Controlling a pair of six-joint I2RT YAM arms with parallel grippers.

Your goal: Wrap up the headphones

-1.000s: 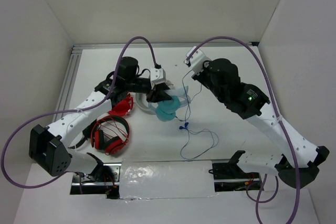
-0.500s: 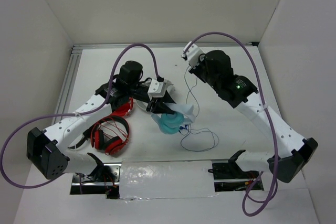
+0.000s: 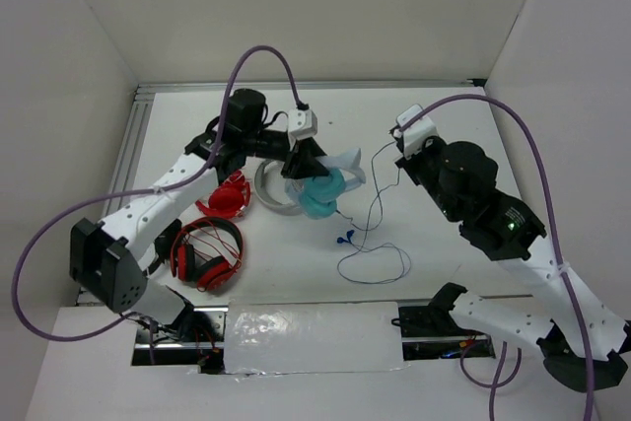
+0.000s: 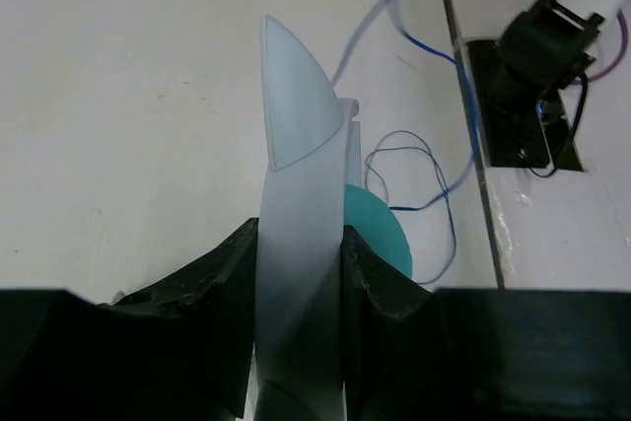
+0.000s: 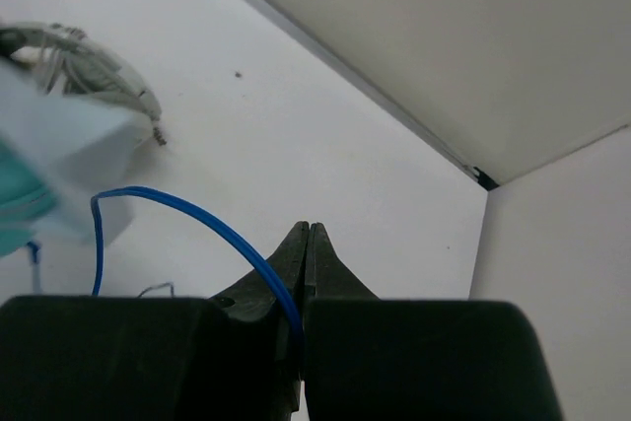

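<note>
The teal headphones [image 3: 320, 194] with a pale light-blue headband [image 4: 301, 214] hang above the table centre. My left gripper [image 3: 296, 167] is shut on the headband; its jaws press both sides of the band in the left wrist view, with a teal ear cup [image 4: 380, 234] behind. The thin blue cable [image 3: 375, 209] runs from the headphones up to my right gripper [image 3: 399, 153] and loops on the table, with the blue plug [image 3: 343, 238] lying near the loop. My right gripper [image 5: 308, 239] is shut on the blue cable [image 5: 197, 214].
Red headphones [image 3: 207, 253] lie at the front left, with a red ear piece [image 3: 232, 196] behind them. Grey-white headphones [image 3: 271, 189] lie under the left gripper and show in the right wrist view [image 5: 89, 61]. White walls close the back and sides.
My right gripper moved right and toward the near side, pulling the blue cable out. My left gripper swung back away from the front with the headphones.
</note>
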